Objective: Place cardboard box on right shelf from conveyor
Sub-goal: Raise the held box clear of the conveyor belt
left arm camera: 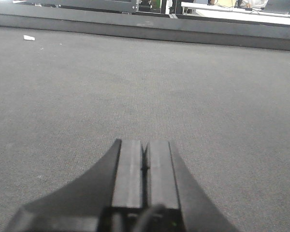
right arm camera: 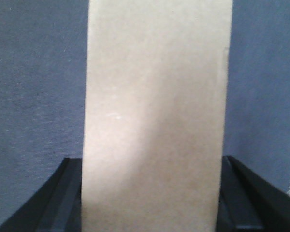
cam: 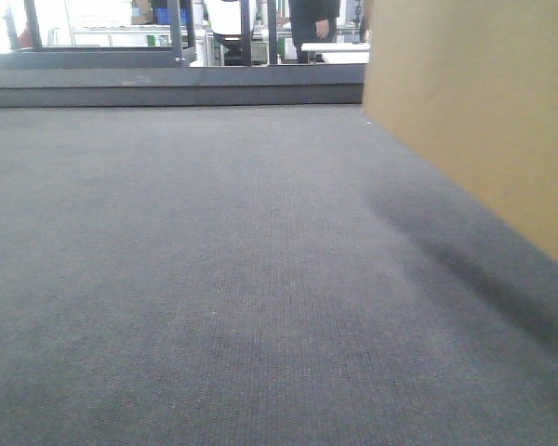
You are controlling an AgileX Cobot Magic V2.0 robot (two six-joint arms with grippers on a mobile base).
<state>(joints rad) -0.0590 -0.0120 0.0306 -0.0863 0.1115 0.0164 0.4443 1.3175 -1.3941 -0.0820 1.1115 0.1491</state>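
An industrial goods-handling area, of the warehouse or test-workshop kind, is indicated. The foreground is filled by a wide conveyor (cam: 186, 279) with a belt of dark grey textured material, which is bounded at the far end by a raised dark rail (cam: 167, 88). A plain cardboard box (cam: 484, 111) is seen at the right of the belt. Behind the rail, metal uprights (cam: 177, 28), blue bins (cam: 170, 15) and white tables (cam: 339, 51) are arranged. A person (cam: 312, 20) in dark clothing is partly shown, standing among them.
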